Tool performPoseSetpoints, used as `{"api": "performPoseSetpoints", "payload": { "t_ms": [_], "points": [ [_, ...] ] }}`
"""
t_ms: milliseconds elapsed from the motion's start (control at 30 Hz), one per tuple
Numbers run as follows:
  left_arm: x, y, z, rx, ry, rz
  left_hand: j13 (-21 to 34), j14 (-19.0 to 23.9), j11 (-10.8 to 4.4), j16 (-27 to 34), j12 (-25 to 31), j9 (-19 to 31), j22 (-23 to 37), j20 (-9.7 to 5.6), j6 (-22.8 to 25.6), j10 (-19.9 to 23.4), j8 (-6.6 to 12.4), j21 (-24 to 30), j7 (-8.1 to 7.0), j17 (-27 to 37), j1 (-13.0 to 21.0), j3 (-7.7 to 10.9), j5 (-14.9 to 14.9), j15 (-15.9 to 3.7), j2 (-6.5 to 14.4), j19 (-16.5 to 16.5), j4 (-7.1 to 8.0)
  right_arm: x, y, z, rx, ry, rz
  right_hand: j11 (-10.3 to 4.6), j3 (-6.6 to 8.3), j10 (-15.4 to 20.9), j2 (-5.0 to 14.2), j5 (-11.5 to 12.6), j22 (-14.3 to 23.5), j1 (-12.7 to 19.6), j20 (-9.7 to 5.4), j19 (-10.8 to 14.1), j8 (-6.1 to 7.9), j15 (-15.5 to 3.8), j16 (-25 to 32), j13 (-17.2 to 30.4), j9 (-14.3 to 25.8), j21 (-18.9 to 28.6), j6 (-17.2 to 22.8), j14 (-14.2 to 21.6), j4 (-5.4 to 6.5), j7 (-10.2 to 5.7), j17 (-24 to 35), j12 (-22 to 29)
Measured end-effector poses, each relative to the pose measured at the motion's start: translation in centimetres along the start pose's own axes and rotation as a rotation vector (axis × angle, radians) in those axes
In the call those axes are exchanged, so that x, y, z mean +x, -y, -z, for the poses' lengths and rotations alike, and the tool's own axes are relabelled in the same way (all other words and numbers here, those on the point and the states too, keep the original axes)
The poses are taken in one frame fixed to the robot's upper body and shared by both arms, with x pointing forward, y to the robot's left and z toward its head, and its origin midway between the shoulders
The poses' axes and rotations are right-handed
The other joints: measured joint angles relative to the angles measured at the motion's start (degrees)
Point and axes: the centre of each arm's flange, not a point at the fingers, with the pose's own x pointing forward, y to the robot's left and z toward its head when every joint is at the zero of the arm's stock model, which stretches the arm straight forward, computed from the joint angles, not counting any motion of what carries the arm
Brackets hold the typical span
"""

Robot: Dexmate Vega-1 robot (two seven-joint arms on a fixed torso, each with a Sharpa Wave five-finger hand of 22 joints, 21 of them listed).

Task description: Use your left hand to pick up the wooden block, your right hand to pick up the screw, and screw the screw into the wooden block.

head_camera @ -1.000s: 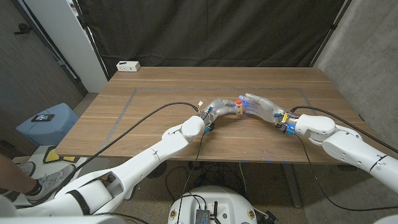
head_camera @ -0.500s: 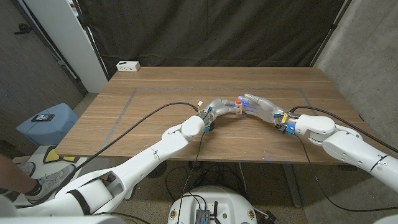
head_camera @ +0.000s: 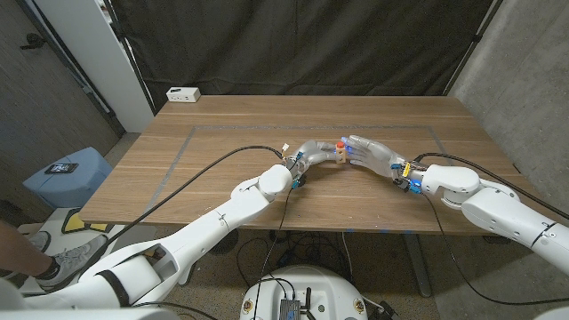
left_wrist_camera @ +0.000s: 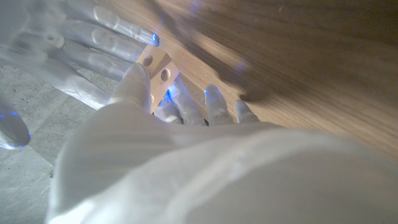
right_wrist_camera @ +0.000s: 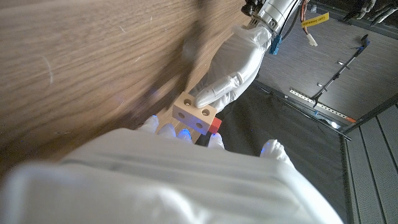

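Two white robot arms reach in from the near edge of a brown wooden table (head_camera: pixel 267 116) and meet just past its middle. The left hand (head_camera: pixel 313 152), in a pale glove, has its fingers closed around one small light-coloured wooden block (head_camera: pixel 341 156), holding it up off the tabletop. The right wrist view shows the block (right_wrist_camera: pixel 195 114) as a pale rectangular piece with two round holes in one face, and a fingertip (right_wrist_camera: pixel 205 95) of the left hand pressing on its top. The left wrist view shows the same block (left_wrist_camera: pixel 157 70) with two holes, pinched between thumb and fingers. The right hand (head_camera: pixel 373 152) meets the block from the other side, its fingers held out open near one screw with a red head (head_camera: pixel 340 144), which sits at the top of the block. In the right wrist view a small red part (right_wrist_camera: pixel 214 125) shows beside the block. Farther off, at the table's far left corner, lies one small white box (head_camera: pixel 183 93). A black curtain (head_camera: pixel 302 44) hangs behind the table.
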Motion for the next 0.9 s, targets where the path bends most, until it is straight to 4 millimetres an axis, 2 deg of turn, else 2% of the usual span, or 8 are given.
{"api": "performPoseSetpoints", "payload": {
  "t_ms": [900],
  "points": [
    [0.02,0.08,-0.01,-0.001,0.003,0.004,0.23,0.0,0.02,0.0,-0.19,0.02,0.0,0.0,0.04,-0.02,0.02,0.0,0.09,0.0,0.29,0.08,0.25,0.0,-0.28,0.0,0.06,-0.53,-0.71,0.07,0.01,-0.011,-0.004,0.0,0.0,0.0,0.0,0.22,-0.01,0.0,0.0,0.0,0.04,0.0,0.0,0.0,-0.05,0.28,0.62,0.0,-0.01,0.63,-0.14,0.0]
  ]
}}
